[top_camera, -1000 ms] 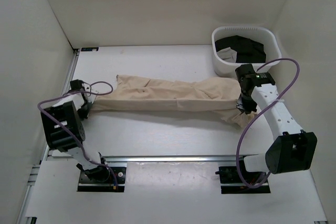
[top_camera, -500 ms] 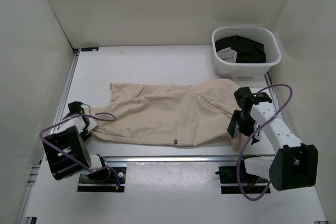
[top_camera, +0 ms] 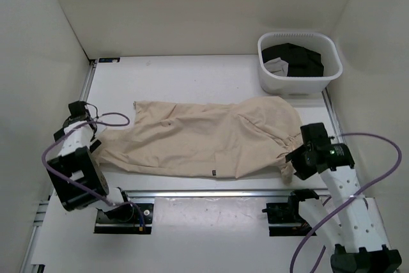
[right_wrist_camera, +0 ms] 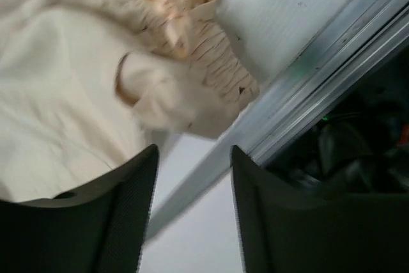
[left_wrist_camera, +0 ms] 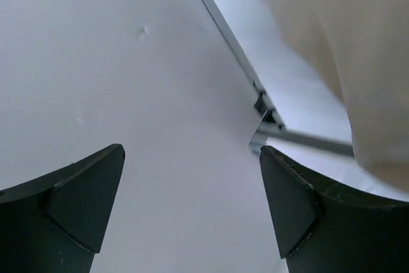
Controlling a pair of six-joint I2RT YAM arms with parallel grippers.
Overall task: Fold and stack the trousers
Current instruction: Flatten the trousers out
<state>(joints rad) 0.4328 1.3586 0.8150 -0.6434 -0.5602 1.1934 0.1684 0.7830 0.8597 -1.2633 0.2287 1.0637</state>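
**Left arm:** elbow folded low at the near left, forearm reaching up to the table's left edge. Left gripper sits just off the trousers' left end, its fingers spread wide with nothing between them.

**Right arm:** stretched up from the near right. Right gripper sits low at the gathered waistband, jaws parted and empty. Whether a fingertip brushes the cloth is unclear.

**Trousers:** beige, lying flat across the table's middle, legs to the left and waistband to the right. The surface is softly creased, with a small dark tag at the near edge.

**Basket**: white, at the far right corner, holding black garments.
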